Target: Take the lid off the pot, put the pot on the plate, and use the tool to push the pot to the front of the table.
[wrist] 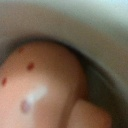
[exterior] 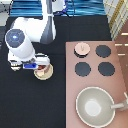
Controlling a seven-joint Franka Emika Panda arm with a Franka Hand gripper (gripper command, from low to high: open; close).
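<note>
Gripper (exterior: 31,65) sits low over the black table (exterior: 30,107) at the exterior view's left, just left of the pot (exterior: 44,70) and about level with it; the white arm body covers most of the hand, so only the blue block and a bit of dark hardware show. Can't tell whether anything is held. Pot is at the plate (exterior: 43,76), whose cream rim shows around the pot's lower edge; reddish contents visible, so it's uncovered. Lid (exterior: 82,48) rests on the brownish-pink stove (exterior: 120,70), on the burner spot at the stove's top-left, knob up, well apart from the pot. Three black burners (exterior: 103,51) are exposed beside and below it. Large grey sink basin sits at the exterior view's bottom right, tap at its right. Wrist view is a blurred close-up: a pinkish rounded surface (wrist: 45,85) with a few red specks, and a pale curved rim (wrist: 60,20) arcing behind it; can't say which object that is.
</note>
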